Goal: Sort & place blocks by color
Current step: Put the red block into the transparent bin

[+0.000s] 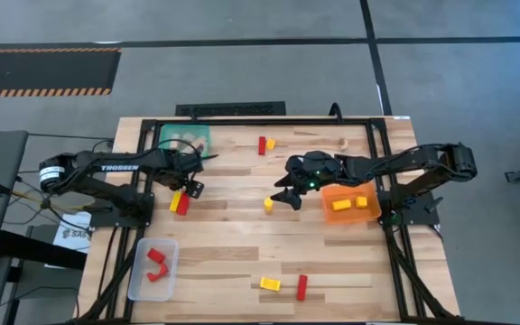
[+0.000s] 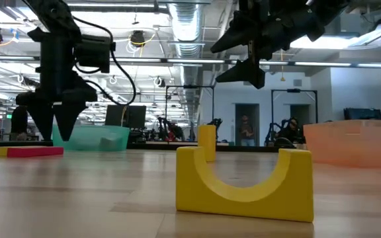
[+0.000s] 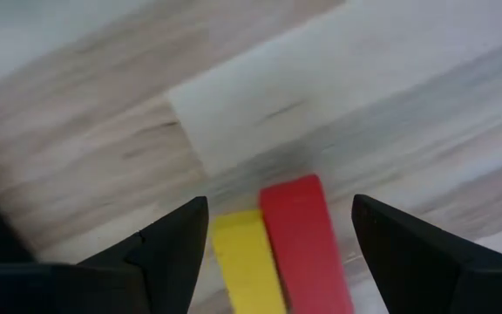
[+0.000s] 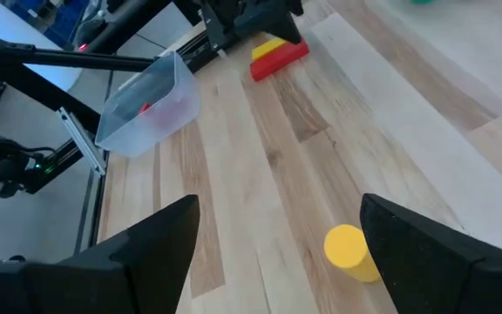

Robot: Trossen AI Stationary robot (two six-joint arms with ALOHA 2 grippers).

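pale wood plank table [image 1: 242, 262] fronts an open workshop hall. left gripper [image 1: 181, 190], jaws wide and empty, hangs over a yellow brick [image 3: 247, 262] touching a red brick [image 3: 308, 244], both cut off. right gripper [image 1: 283, 196], spread and empty, hovers beside a yellow cylinder [image 4: 351, 251].

Red and yellow blocks [image 1: 180, 202] (paired), orange tray [image 1: 351, 215], teal tray [image 1: 186, 138].
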